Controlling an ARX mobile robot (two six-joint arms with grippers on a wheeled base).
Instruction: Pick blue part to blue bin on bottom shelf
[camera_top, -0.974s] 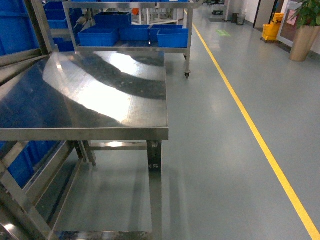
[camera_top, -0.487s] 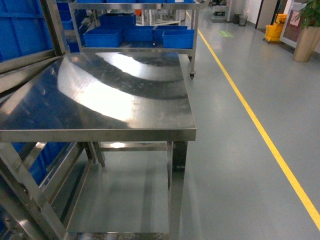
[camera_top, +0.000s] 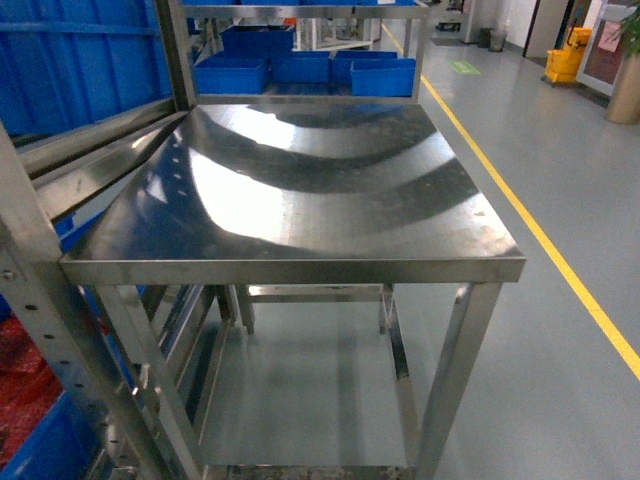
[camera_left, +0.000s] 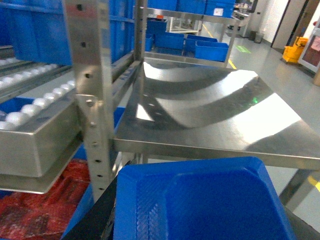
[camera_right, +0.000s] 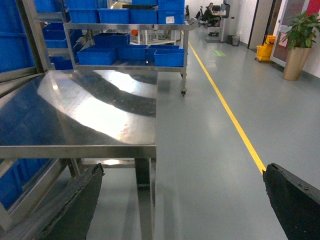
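Observation:
The blue part (camera_left: 205, 200), a moulded tray-like piece, fills the bottom of the left wrist view. My left gripper (camera_left: 200, 222) is shut on it, and one black finger (camera_left: 100, 215) shows along its left edge. Low in the rack at the left sits a blue bin (camera_top: 45, 450) holding red bagged contents (camera_top: 25, 380); its edge (camera_left: 80, 212) also appears in the left wrist view, left of and below the part. My right gripper (camera_right: 183, 170) hangs open over the grey floor, with nothing between its fingers. Neither gripper appears in the head view.
A steel table (camera_top: 300, 200) stands straight ahead, its front edge just above the blue part. A perforated rack upright (camera_left: 92, 100) and a roller lane (camera_left: 30, 105) are on the left. A cart of blue bins (camera_top: 300, 70) stands behind. A yellow floor line (camera_top: 560, 270) runs on the right.
The head view has swung left: the table slid rightward in the frame, and the rack upright and the low blue bin with red contents came into view at the left.

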